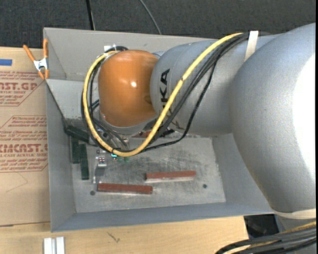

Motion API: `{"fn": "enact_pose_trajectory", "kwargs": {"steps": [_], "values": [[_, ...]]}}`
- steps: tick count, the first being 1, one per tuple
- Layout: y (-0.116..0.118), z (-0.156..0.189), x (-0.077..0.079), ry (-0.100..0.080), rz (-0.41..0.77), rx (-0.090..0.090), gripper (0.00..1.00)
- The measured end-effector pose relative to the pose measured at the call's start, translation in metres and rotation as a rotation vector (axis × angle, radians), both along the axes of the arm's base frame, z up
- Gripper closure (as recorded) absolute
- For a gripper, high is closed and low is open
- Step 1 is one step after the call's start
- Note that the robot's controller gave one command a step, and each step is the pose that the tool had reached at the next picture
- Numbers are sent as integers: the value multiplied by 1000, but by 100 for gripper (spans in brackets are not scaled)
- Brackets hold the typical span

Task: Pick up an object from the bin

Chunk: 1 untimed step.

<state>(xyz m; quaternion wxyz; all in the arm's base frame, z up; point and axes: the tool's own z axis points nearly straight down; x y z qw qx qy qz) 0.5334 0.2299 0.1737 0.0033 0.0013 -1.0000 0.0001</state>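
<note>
Big silver arm (238, 105) in from the right, over the grey metal bin (58, 157). Round orange cover (124, 86) on its wrist. Under that, the gripper (101, 169), down low by the bin floor on the left side. Cannot tell if open or shut, or if holding anything. Just below it, a long flat red-brown stick (124, 189), left end right beside the gripper. A second red-brown stick (169, 176) nearby, a bit up and to the right. A dark green long piece (80, 155) by the left wall, close to the gripper.

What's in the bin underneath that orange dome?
Beside it lie two flat reddish-brown bars and a dark green strip. The grey metal bin's floor directly beneath the orange dome is hidden.
</note>
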Motion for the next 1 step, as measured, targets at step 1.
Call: {"fn": "enact_pose_trajectory", "kwargs": {"steps": [1], "values": [[-1,4,2,-7,-2,1,0]]}}
